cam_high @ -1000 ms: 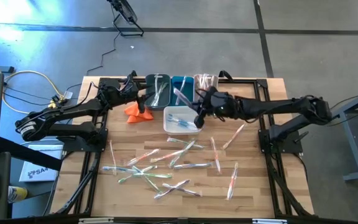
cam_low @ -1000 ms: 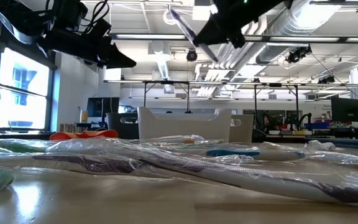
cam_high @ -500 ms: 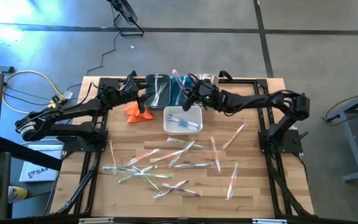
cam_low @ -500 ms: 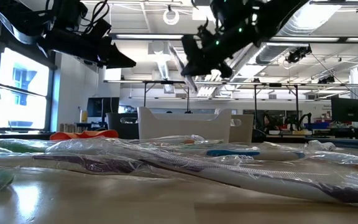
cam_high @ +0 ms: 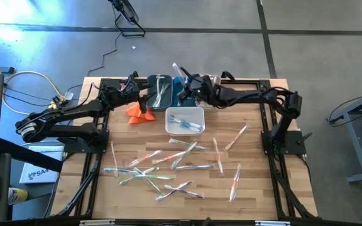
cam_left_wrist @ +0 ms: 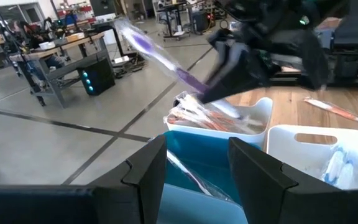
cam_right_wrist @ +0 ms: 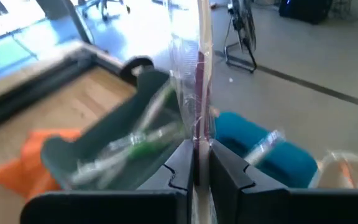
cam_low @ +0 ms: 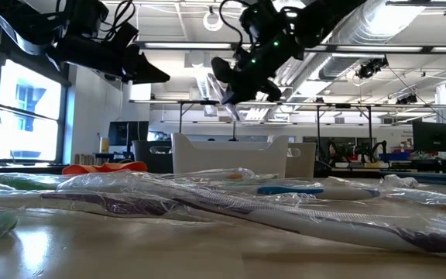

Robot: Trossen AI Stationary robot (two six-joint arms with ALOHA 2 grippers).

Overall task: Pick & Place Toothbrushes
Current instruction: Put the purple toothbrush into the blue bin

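Note:
My right gripper (cam_high: 186, 86) hangs over the blue bin (cam_high: 184, 94) at the table's far edge, shut on a wrapped toothbrush with purple on it (cam_high: 177, 70). Beside the blue bin stand a dark green bin (cam_high: 159, 91) with green toothbrushes, a pale bin (cam_left_wrist: 219, 118) with orange ones, and a white bin (cam_high: 185, 120) with blue ones. Several wrapped toothbrushes (cam_high: 159, 164) lie flat and scattered on the wood. My left gripper (cam_left_wrist: 194, 171) waits open and level at the green bin's left, holding nothing. My right gripper pinches the wrapped toothbrush (cam_right_wrist: 199, 134) between its two fingers, near its lower end. The fingers slant down from the table's right side. The toothbrush sticks out past the fingertips (cam_right_wrist: 182, 155) and slants up toward the far left, lifted clear above the bins.
An orange folded cloth (cam_high: 139, 112) lies left of the white bin, below my left arm. The black frame rails (cam_high: 256, 80) run along the table's far and side edges. The four bins stand close together at the far middle.
My right gripper has carried the toothbrush from above the white bin toward the table's far edge and a little left, sinking slightly and rolling as it went. It now hangs over the blue bin. The toothbrush stays lifted clear in the shut fingers.

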